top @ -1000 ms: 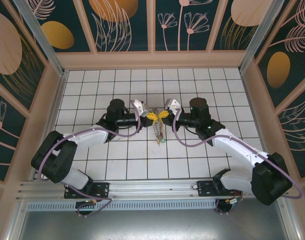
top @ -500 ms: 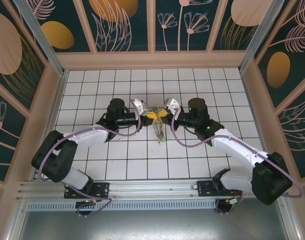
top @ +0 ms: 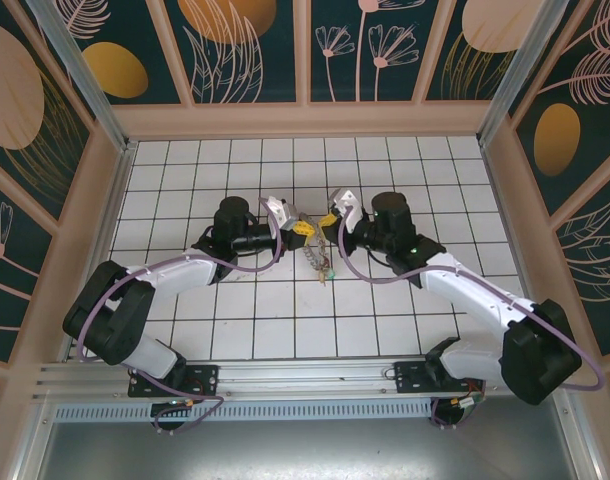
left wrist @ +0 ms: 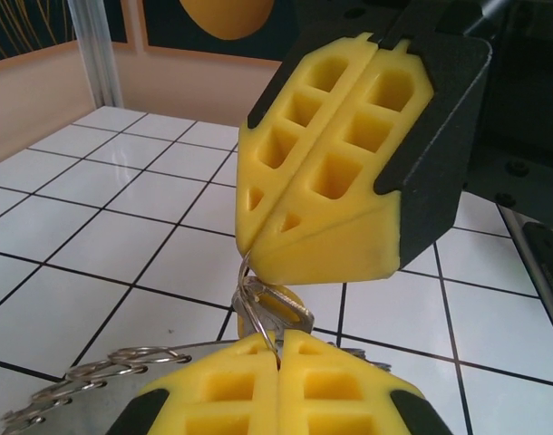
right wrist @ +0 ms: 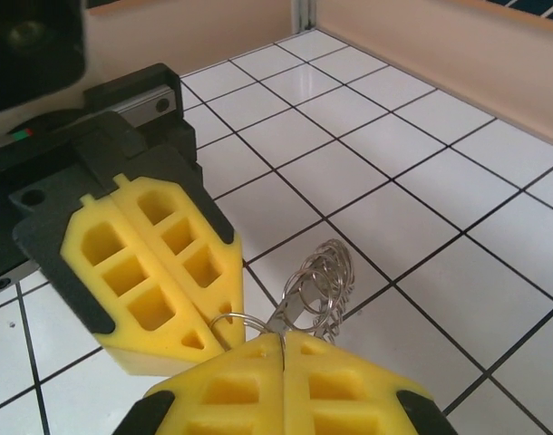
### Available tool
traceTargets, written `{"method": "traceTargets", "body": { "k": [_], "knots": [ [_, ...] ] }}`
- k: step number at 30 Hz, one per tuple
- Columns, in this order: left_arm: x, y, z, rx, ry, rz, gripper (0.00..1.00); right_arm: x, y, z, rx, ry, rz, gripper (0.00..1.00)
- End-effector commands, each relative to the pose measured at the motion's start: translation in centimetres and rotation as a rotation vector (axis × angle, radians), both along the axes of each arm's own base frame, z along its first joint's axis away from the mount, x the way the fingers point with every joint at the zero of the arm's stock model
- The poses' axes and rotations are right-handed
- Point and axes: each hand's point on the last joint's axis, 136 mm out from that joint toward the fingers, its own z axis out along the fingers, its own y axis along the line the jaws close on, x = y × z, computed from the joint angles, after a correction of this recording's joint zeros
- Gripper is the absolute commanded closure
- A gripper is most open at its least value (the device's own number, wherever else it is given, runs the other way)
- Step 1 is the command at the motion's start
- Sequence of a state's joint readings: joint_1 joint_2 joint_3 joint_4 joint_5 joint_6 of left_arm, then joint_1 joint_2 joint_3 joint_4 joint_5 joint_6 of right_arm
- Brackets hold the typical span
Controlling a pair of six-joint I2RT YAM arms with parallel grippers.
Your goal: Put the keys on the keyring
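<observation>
White tiles point(top: 185, 180) underlie our left gripper point(top: 299, 229) and right gripper point(top: 328, 218), tip to tip, both pinched on one wire loop point(right wrist: 231, 317), keyring point(top: 315, 258) and keys point(left wrist: 281, 309) trailing toward us.

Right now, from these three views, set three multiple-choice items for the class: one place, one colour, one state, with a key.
1. Where do the left hand and right hand meet? A by the back wall; B over the middle of the tiled floor; C against the right wall.
2. What colour are their fingertips? A yellow; B blue; C white.
3. How are the hands set? A both open; B both shut; C one open.
Key: B, they meet tip to tip mid-floor; A, wrist views show yellow; B, each pair is pressed together.
</observation>
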State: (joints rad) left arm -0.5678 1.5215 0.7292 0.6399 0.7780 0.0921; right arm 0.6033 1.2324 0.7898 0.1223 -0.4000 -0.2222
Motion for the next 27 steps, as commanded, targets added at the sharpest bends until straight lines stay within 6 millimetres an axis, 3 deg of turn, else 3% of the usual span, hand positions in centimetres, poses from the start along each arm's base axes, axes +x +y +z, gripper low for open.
{"method": "traceTargets", "body": {
  "k": [1,13,18,27],
  "knots": [
    [-1.2,-0.6,1.6,-0.053,-0.061,-0.076,1.00,2.1,-0.6,0.5,-0.003,0.028,-0.103,1.00],
    [0.5,0.3,1.6,-0.110,-0.059,0.076,1.00,2.2,-0.6,0.2,-0.002,0.076,-0.119,1.00],
    [0.4,1.1,2.3,-0.218,-0.061,0.125,1.00,2.5,-0.3,-1.1,-0.028,0.149,-0.126,1.00],
    [1.0,1.8,1.5,-0.327,-0.052,0.183,1.00,2.8,0.0,-4.1,-0.062,0.277,-0.151,1.00]
  ]
}}
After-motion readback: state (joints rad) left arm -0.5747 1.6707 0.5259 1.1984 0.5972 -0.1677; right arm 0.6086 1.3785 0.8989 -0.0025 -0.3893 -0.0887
